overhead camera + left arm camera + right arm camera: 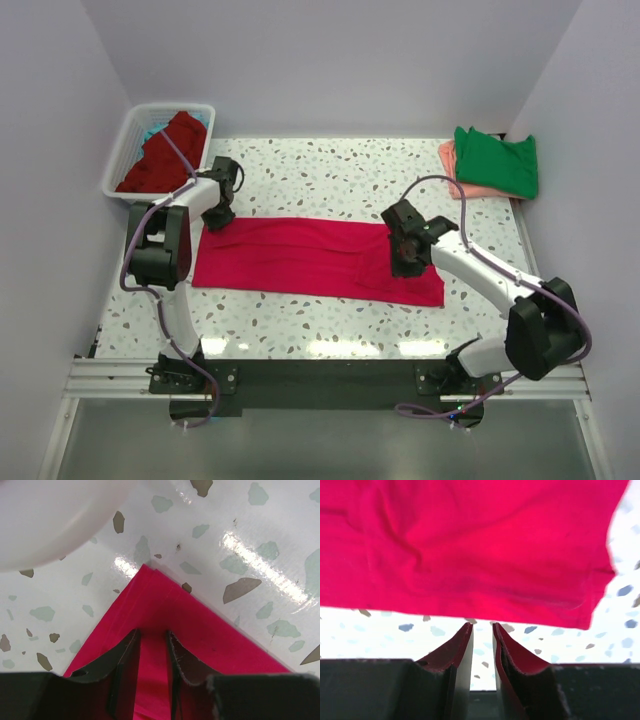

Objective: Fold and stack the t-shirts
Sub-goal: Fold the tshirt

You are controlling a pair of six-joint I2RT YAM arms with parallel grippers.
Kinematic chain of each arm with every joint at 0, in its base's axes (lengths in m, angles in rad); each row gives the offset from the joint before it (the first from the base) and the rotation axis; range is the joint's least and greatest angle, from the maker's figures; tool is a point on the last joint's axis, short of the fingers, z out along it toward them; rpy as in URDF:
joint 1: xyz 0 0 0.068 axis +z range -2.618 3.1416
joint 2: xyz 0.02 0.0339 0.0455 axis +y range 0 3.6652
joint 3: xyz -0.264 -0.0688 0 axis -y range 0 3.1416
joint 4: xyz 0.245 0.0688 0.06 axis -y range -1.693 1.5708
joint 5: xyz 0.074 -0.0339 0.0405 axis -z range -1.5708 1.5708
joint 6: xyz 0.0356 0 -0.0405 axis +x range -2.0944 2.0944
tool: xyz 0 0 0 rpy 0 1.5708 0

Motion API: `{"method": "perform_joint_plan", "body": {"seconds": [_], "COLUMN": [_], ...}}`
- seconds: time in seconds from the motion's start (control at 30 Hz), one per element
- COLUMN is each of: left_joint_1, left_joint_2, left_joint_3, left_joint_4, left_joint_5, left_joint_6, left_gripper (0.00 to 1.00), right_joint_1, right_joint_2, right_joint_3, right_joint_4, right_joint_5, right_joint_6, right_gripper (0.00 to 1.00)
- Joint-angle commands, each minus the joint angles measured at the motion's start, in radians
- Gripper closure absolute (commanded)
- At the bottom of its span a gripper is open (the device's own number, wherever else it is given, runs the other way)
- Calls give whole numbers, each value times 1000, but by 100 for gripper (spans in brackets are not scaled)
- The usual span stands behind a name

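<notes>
The crimson-pink t-shirt [318, 258] lies folded into a long strip across the table. My left gripper [218, 214] is at its far left corner; in the left wrist view [152, 637] its jaws stand close together with the shirt [210, 630] lying flat beneath them. My right gripper [405, 256] hovers over the strip's right part. In the right wrist view [482, 627] its jaws stand a narrow gap apart with only table between them, and the shirt [470, 545] lies beyond the fingertips. A green t-shirt [497, 160] lies folded on a salmon-pink one [449, 157] at the back right.
A white slatted basket [128, 150] at the back left holds a dark red shirt [165, 155] and a bit of teal cloth [154, 131]. Its rounded rim [50, 520] is close to my left gripper. White walls enclose the speckled table [330, 165].
</notes>
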Motion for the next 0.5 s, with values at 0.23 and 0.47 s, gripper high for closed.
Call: {"method": "perform_joint_plan", "body": {"seconds": [0.23, 0.47], "left_joint_1": [3, 3], "left_joint_2": [11, 6], "left_joint_3": [25, 23], "left_joint_4": [0, -2], "left_joint_5": [23, 18], "left_joint_6": [17, 22], "left_gripper": [69, 69], "right_joint_1": [-121, -149], "right_joint_2": [134, 167], "right_joint_3": [61, 35], "right_joint_4": [107, 124], "right_joint_5": [128, 88], "right_joint_6": [-47, -61], "right_gripper": [71, 71]}}
